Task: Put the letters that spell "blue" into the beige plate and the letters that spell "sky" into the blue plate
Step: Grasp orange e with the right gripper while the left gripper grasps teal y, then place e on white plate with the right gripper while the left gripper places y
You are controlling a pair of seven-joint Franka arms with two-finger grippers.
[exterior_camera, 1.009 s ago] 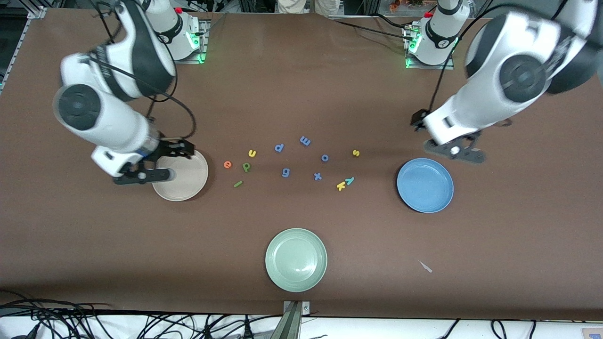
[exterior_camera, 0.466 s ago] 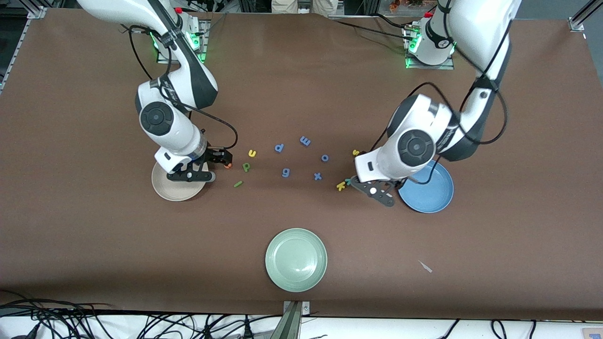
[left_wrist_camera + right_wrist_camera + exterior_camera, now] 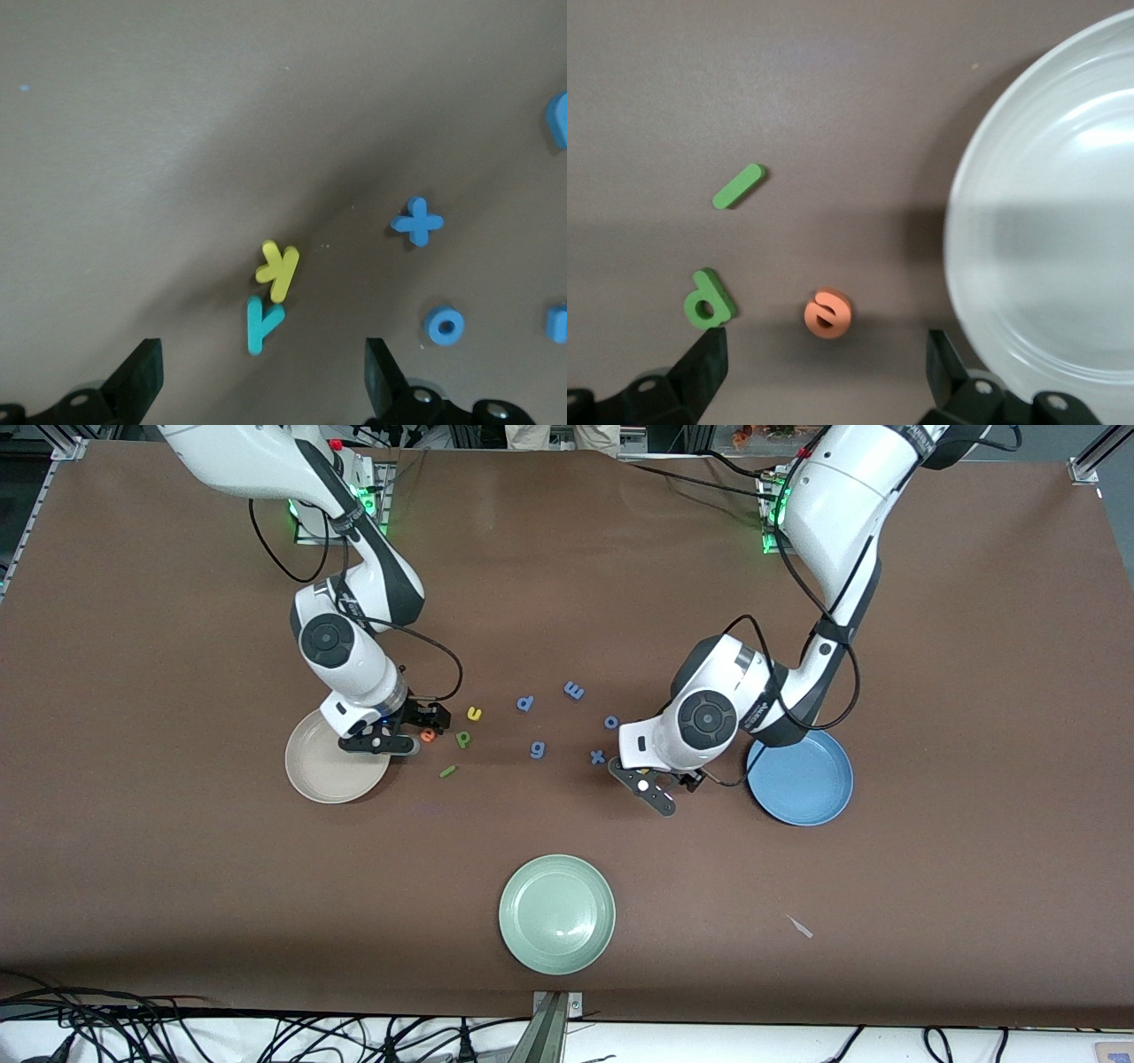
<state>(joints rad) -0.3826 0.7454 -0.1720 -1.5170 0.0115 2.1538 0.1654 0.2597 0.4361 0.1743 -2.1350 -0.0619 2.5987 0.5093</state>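
Beige plate (image 3: 310,775) & blue plate (image 3: 802,778) both hold nothing. Right gripper (image 3: 819,376), fingers apart, sits over orange e (image 3: 827,315) beside beige plate. Left gripper (image 3: 261,385), fingers apart, over yellow k (image 3: 278,267) & teal y (image 3: 260,322), near blue plate.

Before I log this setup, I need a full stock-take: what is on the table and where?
beige plate: one, cream, toward the right arm's end.
blue plate: one, toward the left arm's end.
green plate: one, pale green, nearest the front camera.
orange e: one, beside the beige plate.
dark green p, green l: one each, near the e.
yellow u: one, beside the p.
yellow k, teal y: one each, touching.
blue letters: five, mid-table.
pale scrap: one.
right gripper: open, over the e.
left gripper: open, over k and y.
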